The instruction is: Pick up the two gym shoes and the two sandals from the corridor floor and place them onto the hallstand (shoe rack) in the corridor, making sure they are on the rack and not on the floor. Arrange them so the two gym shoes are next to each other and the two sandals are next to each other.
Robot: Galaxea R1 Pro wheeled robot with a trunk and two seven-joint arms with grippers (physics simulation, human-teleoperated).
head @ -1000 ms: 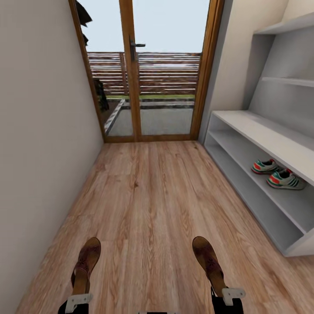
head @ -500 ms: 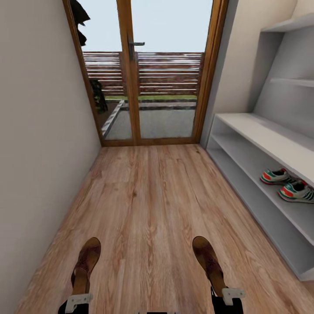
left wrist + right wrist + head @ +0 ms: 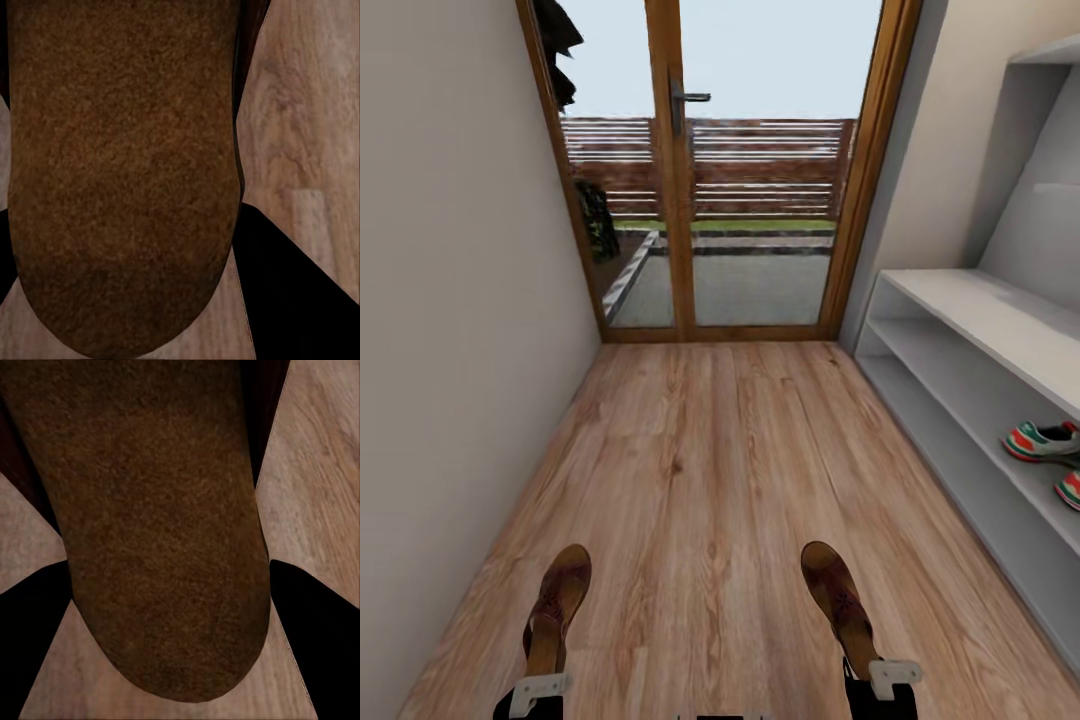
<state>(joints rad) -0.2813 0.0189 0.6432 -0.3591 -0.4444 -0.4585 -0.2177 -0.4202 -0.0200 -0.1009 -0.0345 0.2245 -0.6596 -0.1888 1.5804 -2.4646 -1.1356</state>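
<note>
Left fingers (image 3: 541,690) clamp sandal (image 3: 557,610); right fingers (image 3: 880,680) clamp other sandal (image 3: 840,605); corridor floor (image 3: 710,470) open ahead.

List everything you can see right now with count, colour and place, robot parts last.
sandals: 2, dark brown with tan soles; one held in the left gripper, one held in the right gripper, both above the floor, toes pointing toward the door.
gym shoes: 2, cream-white with green stripes and red-orange trim; side by side on a low shelf of the hallstand, both cut by the picture's edge.
hallstand: 1, pale grey-white, along the right wall.
corridor floor: light brown wood planks.
glazed door: 1, orange-brown wooden frame, at the corridor's end.
left gripper: 1, white and black, lower left.
right gripper: 1, white and black, lower right.
</note>
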